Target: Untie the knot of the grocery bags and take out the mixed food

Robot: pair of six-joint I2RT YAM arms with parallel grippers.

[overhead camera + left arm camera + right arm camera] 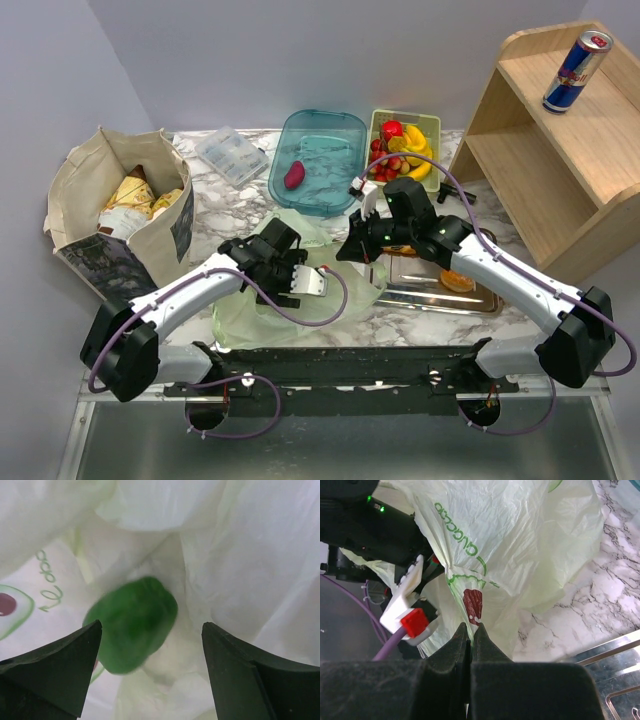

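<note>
Marble surface, near edge: thin pale green bag, mouth open. Right fingers closed, pinching its film upward. Left fingers spread wide inside, empty, the green bell pepper just ahead. Pepper judged light, firm and smooth; grip across its widest part.

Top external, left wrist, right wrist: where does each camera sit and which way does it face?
Top external: above, behind the bases, facing down on the marble table; left arm and right arm show.
Left wrist: facing into the pale green bag at a green bell pepper; open left tool frames it.
Right wrist: facing along shut right tool, pinching the bag; left arm beyond.
Shared: the bag.
</note>
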